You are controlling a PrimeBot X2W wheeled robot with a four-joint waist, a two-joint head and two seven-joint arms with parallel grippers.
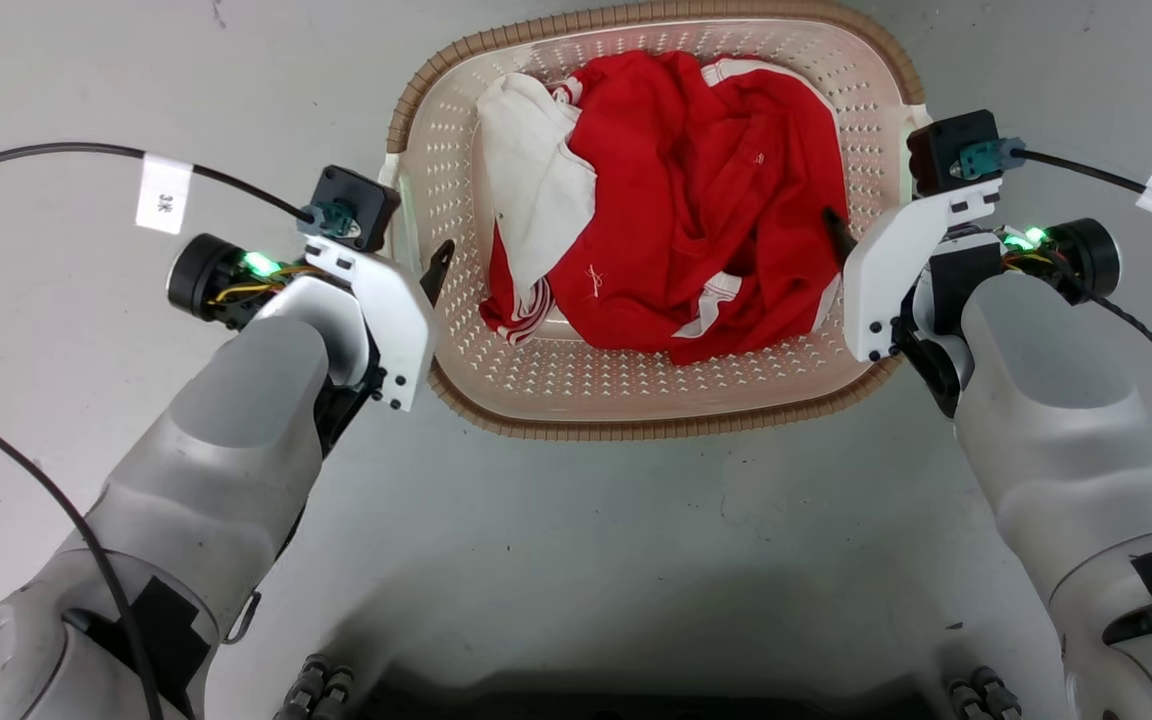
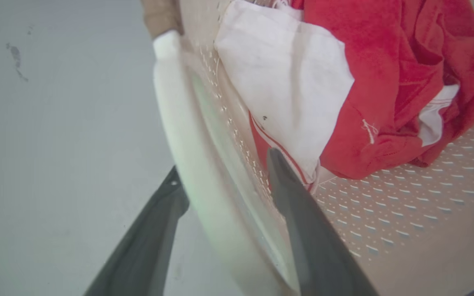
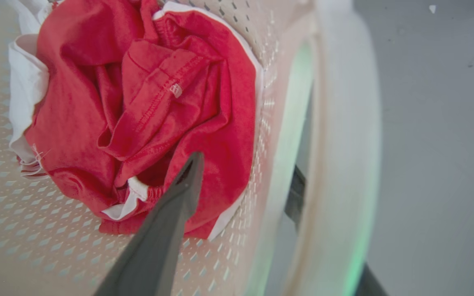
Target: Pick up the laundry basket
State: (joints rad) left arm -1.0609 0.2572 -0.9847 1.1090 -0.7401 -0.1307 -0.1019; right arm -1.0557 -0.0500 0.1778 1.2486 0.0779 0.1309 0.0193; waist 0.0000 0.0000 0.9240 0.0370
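symmetrically, left gripper (image 2: 223,162) and right gripper (image 3: 247,168) straddle laundry basket (image 1: 636,430) sides.

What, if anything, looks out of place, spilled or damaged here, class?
Nothing stands out. The laundry basket is upright, its visible rim intact; the red garment and white cloth lie crumpled inside, none over the rim. The left gripper and right gripper each straddle a side wall.

Bright and even, seemingly lit from above. Soft shadow on floor (image 1: 636,520) along head view's bottom edge. Sharp throughout there. Smeared and out of focus in both wrist views at handle (image 2: 175,123) and fingers (image 2: 303,230), with green tinge along handle's edge. Clothes (image 3: 138,102) crisper. Stretched and bowed toward wrist-view edges.
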